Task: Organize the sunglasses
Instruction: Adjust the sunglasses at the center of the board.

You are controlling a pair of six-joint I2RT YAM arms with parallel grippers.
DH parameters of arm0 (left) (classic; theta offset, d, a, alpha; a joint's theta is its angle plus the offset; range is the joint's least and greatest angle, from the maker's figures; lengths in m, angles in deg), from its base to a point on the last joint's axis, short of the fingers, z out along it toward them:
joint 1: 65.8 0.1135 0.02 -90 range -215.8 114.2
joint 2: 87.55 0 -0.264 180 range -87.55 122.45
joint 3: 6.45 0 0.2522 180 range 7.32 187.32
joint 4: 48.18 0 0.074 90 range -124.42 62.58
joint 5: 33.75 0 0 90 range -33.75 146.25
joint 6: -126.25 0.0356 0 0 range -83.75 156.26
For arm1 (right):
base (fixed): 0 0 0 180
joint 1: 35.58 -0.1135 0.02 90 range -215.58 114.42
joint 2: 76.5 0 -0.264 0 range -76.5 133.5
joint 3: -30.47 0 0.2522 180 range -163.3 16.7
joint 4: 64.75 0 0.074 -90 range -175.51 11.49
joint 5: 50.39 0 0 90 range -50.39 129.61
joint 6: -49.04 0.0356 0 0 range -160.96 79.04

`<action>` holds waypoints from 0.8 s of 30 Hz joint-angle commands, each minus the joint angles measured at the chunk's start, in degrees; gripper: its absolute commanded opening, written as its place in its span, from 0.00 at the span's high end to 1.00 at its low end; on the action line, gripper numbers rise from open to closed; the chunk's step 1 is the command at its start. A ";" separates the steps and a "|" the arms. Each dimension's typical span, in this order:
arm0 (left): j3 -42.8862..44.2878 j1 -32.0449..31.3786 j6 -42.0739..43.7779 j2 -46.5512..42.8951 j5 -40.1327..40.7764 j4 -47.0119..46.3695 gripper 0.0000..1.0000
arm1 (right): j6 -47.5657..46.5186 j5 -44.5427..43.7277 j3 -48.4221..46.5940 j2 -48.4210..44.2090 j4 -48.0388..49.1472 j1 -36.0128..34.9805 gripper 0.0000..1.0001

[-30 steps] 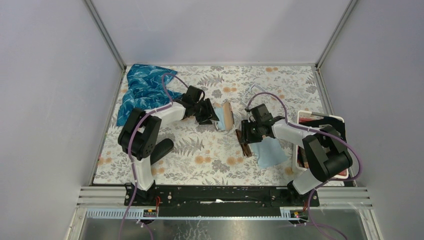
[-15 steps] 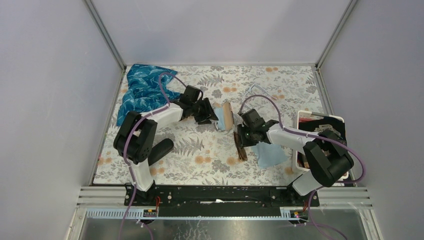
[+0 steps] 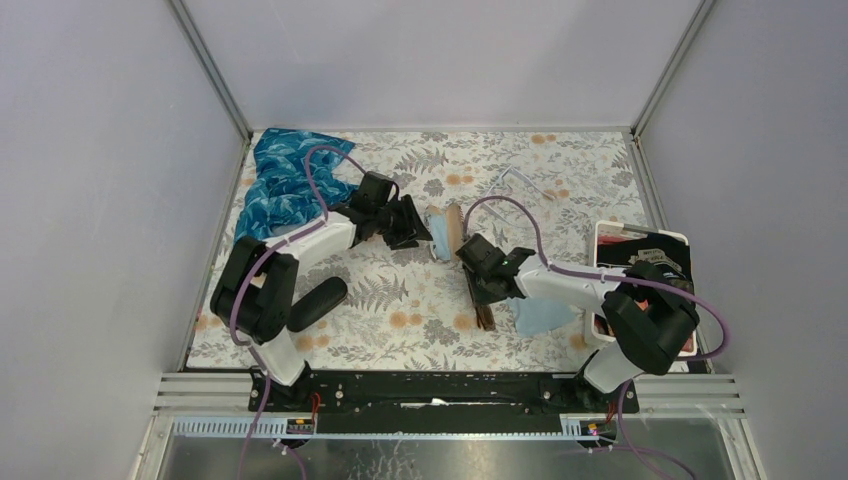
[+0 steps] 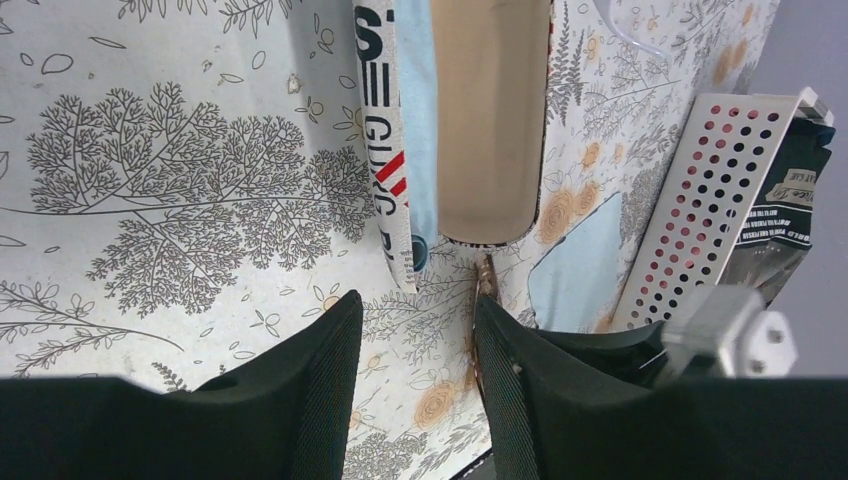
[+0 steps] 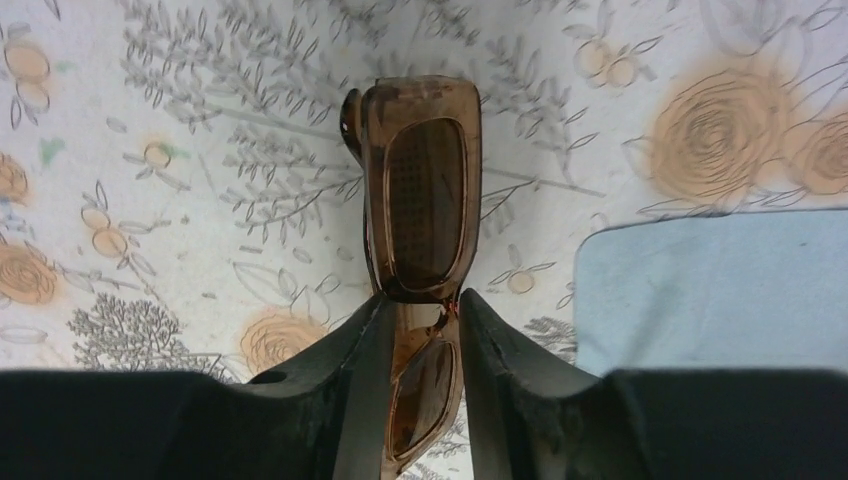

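Broadly, the table [image 3: 560, 160] wears a flower-and-fern print. A blue leaf-patterned cloth [image 3: 283, 180] is bunched in its far left corner, and a white perforated basket [image 3: 640, 230] sits at the right edge. A black oval case [image 3: 318, 300] lies near the left edge, by the left arm's base. A light blue cloth [image 3: 545, 315] lies flat toward the near edge, right of the middle. An open case with a tan lining [image 3: 455, 230] lies at the middle of the table.

The sunglasses [image 5: 425, 200], folded, brown-tinted, are between that open case and the near edge, just left of the light blue cloth. The right hand [image 5: 422, 305] is closed on them at the bridge, one finger on each side. Whether they rest on the table I cannot tell.

The left hand [image 4: 415, 310] stands about half open just short of the open case, with nothing held between its fingers.
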 commanded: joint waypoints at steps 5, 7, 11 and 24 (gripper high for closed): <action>-2.16 -0.31 1.81 -3.39 1.74 1.06 0.49 | 4.67 1.71 -4.88 1.66 -0.23 -5.85 0.55; -2.68 -0.29 1.90 -3.65 1.76 1.09 0.49 | 5.06 2.93 -5.70 2.30 0.24 -6.30 0.54; -3.61 -0.28 1.90 -3.93 1.51 0.78 0.49 | 5.46 4.89 -6.29 2.77 1.18 -6.82 0.55; -4.93 -0.34 1.40 -5.20 0.84 0.60 0.49 | 1.38 14.13 -0.84 -5.87 5.97 -6.60 0.59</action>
